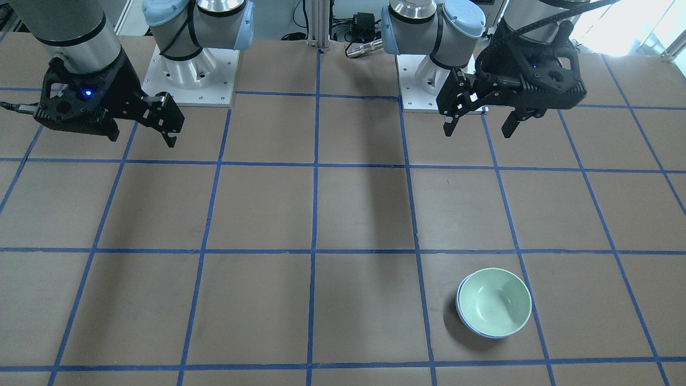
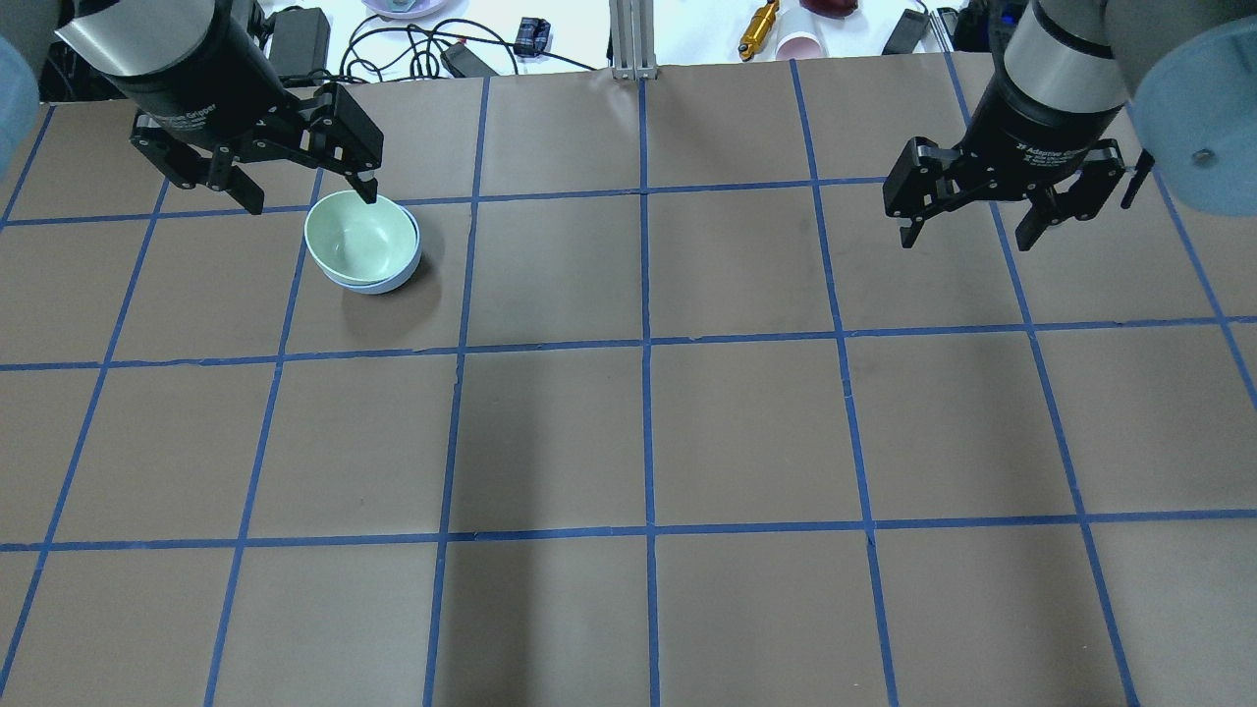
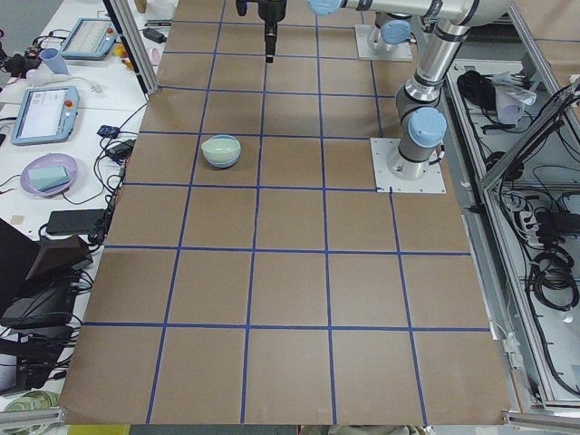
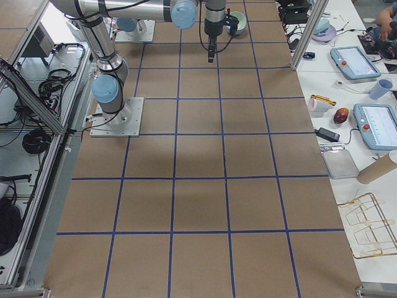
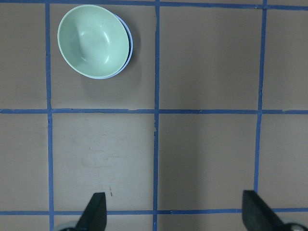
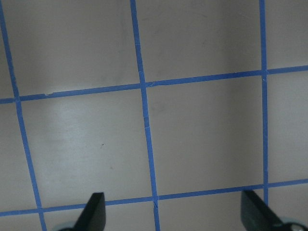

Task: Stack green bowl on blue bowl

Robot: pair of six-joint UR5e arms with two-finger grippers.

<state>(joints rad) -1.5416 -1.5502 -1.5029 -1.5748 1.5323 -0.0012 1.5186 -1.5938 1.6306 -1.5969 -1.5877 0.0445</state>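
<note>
The green bowl [image 2: 358, 236] sits nested upright inside the blue bowl [image 2: 389, 284], of which only a thin edge shows beneath it. The pair stands on the brown table at the far left; both also show in the front view, green bowl [image 1: 494, 301] and blue bowl [image 1: 470, 325], and in the left wrist view, green bowl [image 5: 91, 41] and blue bowl [image 5: 128, 41]. My left gripper [image 2: 309, 201] is open and empty, raised high on my side of the bowls. My right gripper [image 2: 967, 236] is open and empty over bare table at the far right.
Blue tape lines divide the table [image 2: 648, 432] into squares. The two arm bases [image 1: 187, 75] [image 1: 429, 75] stand at the robot's edge. Cables, a gold tool [image 2: 758, 27] and a pink cup [image 2: 800, 44] lie beyond the far edge.
</note>
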